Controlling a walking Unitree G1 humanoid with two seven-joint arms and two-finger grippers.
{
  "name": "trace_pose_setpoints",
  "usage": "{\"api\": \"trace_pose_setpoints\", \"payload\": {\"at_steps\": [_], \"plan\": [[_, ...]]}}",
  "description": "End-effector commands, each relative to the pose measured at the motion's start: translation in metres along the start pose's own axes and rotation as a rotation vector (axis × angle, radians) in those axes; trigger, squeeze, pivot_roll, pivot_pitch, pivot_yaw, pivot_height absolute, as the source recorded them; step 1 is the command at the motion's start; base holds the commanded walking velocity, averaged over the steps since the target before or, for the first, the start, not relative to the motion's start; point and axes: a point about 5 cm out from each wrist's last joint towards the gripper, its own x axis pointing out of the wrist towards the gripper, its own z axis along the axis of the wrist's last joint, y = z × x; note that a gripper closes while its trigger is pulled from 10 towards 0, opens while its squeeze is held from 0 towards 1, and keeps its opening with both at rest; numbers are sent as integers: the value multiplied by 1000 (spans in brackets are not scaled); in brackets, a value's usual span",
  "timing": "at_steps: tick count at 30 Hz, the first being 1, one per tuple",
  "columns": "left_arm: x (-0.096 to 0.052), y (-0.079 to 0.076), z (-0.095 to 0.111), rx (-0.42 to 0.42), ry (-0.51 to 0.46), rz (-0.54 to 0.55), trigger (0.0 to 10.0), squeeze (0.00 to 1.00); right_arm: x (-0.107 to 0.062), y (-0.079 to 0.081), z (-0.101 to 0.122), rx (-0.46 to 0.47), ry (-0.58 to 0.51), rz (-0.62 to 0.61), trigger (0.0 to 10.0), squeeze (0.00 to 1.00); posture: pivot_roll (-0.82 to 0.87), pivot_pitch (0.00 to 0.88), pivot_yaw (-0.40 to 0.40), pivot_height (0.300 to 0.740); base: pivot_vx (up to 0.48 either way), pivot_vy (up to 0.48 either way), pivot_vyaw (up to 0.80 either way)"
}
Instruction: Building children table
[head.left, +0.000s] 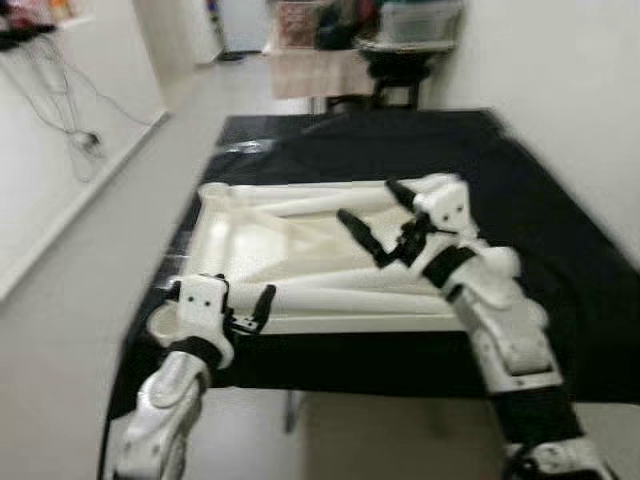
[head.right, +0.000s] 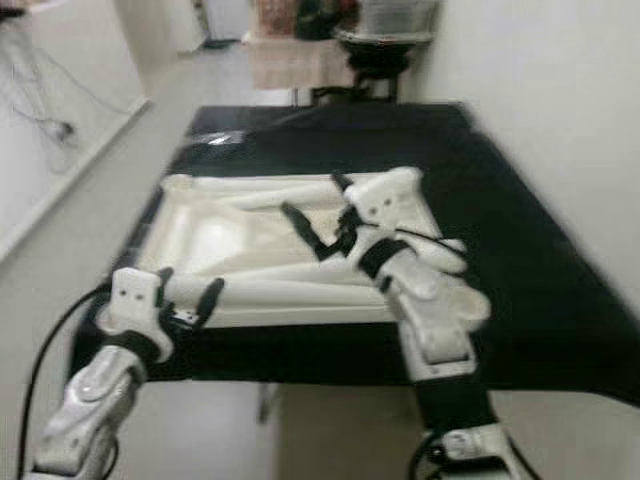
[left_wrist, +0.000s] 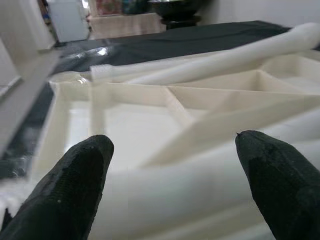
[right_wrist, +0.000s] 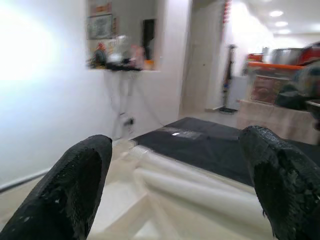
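A white plastic children's tabletop (head.left: 240, 245) lies upside down, ribs up, on a black-covered surface (head.left: 560, 230). One white tube leg (head.left: 340, 298) lies along its near edge, and another leg (head.left: 320, 205) rests near the far edge. At the near left corner my left gripper (head.left: 222, 297) is open, and in the left wrist view the near leg (left_wrist: 175, 195) lies just beyond its fingers (left_wrist: 70, 190). Above the middle of the tabletop my right gripper (head.left: 368, 200) hovers open, holding nothing and pointing toward the left wall, with the legs (right_wrist: 200, 192) below it.
The black surface ends just in front of me, with floor to the left. A white wall runs along the right. A cluttered table (head.left: 330, 60) and a dark stool (head.left: 400, 60) stand beyond. Cables (head.left: 85, 140) hang on the left wall.
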Motion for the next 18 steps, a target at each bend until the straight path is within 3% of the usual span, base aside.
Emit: {"api": "trace_pose_setpoints", "payload": {"at_steps": [1, 5, 9, 10, 18], "plan": [[1, -5, 0, 3, 7, -24, 10000, 0, 0, -9, 0, 5, 14, -63, 10000, 0, -6, 0, 7, 740, 319, 0, 0], [3, -8, 2, -2, 5, -36, 10000, 0, -1, -7, 0, 0, 30, -44, 10000, 0, -5, 0, 8, 740, 284, 0, 0], [4, -9, 1, 19, 18, -22, 10000, 0, -3, -4, -3, -53, 80, 13, 10000, 0, -5, 0, 7, 740, 0, 0, 0], [3, -10, -1, 14, 31, -32, 10000, 0, -4, -4, -5, -94, 131, 54, 10000, 0, -4, 0, 5, 740, 0, -274, 0], [1, -18, 0, 1, 39, -89, 10000, 0, -9, -11, -2, -175, 238, 115, 10000, 0, -1, 0, 0, 740, 0, -450, 0]]}}
